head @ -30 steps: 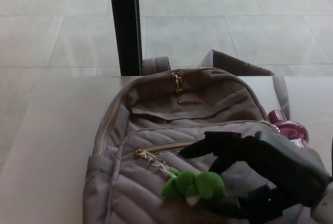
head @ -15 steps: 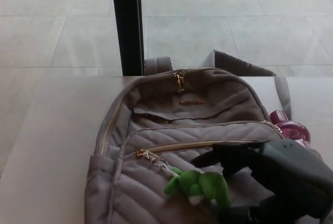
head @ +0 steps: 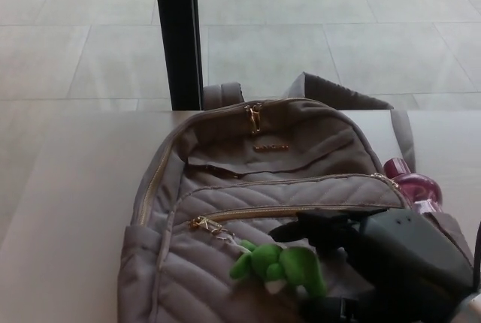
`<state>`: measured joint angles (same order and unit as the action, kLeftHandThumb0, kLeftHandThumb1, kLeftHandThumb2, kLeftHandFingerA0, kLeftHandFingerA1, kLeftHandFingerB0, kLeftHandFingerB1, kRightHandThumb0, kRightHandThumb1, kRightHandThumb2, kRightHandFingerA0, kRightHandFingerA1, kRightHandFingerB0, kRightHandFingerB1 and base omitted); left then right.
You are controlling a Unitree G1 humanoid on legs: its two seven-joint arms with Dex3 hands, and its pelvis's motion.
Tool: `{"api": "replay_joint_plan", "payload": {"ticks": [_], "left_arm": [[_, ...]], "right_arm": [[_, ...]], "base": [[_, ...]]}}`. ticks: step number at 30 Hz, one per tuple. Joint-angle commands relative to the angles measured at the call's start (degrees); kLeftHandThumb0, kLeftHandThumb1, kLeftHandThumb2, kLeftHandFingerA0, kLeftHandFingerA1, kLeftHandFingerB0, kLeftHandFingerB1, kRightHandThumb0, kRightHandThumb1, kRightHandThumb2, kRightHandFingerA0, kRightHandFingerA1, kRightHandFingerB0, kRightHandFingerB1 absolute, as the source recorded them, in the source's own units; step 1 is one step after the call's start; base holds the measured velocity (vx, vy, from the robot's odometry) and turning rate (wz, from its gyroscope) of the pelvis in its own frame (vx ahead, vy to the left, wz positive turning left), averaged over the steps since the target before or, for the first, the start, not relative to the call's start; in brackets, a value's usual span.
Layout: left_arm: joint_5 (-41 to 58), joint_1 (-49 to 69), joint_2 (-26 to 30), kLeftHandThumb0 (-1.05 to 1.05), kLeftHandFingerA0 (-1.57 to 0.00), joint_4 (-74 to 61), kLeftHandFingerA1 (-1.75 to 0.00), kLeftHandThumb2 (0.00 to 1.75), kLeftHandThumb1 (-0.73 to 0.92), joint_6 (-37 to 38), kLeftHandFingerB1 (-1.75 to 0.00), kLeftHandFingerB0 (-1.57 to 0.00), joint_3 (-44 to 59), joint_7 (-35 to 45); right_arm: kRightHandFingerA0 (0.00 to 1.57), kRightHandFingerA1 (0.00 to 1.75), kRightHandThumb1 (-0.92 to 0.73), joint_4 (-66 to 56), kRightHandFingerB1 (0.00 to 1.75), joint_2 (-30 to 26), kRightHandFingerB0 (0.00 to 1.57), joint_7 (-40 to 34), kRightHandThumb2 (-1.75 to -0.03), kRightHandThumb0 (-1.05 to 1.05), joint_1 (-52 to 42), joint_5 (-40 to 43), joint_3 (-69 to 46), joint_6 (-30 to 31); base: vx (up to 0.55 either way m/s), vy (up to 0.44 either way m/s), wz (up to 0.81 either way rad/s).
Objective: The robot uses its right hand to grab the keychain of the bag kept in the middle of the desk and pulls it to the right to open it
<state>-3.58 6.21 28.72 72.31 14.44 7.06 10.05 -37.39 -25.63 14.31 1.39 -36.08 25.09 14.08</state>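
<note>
Change since a second ago: right hand sits about where it did on the bag front, its fingertips still over the quilted panel just above the plush; the small shift of the whole scene looks like camera movement, and the bag itself lies where it was.
Right hand: black, thick-fingered, entering from the lower right corner; fingers stretch leftward just above the green toy, thumb part visible below it near the bottom edge; fingers are spread apart and I see nothing clasped between them.
Left hand: does not show.
Bag: grey quilted backpack lying flat on its back in the middle of the desk, top toward the far edge, straps trailing off behind.
Keychain: green plush toy on a short light cord, resting on the lower front pocket, touching or nearly touching the hand's fingers; exact contact is unclear.
Zipper pull: gold, at the left end of the front pocket zipper, which looks closed along its length.
Desk: pale, bare surface.
Bottle: pink, tucked at the bag's right side, partly hidden.
Post: black, upright behind the desk, tiled floor beyond.
</note>
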Motion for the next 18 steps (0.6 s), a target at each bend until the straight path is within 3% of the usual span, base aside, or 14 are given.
{"api": "replay_joint_plan", "payload": {"ticks": [1,11,18], "left_arm": [[0.30,0.55,0.70,-0.69,-0.61,-0.44,-0.55,0.65,0.83,1.30,-0.39,-0.44,0.55,-0.29],[0.35,0.90,0.47,-0.73,-0.62,-1.13,-0.55,0.65,0.84,1.63,-0.41,-0.49,0.84,-0.52],[0.47,0.59,-0.07,-0.76,-0.64,-0.32,-0.54,0.66,0.86,1.61,-0.41,-0.51,1.08,-0.76]], "right_arm": [[0.88,0.82,-0.65,3.21,0.45,0.39,0.44,1.47,-0.60,-0.67,-2.32,-2.72,1.17,-0.65],[0.88,0.86,-0.62,3.99,0.47,0.00,0.44,1.89,-0.59,-0.66,-4.98,-4.24,-1.69,-1.23],[1.02,0.91,-0.68,4.06,0.47,1.75,0.45,1.53,-0.60,-0.54,-6.66,-6.46,-0.42,-1.61]], "base": [[0.00,0.000,0.00],[0.00,0.000,0.00],[0.00,0.000,0.00]]}}
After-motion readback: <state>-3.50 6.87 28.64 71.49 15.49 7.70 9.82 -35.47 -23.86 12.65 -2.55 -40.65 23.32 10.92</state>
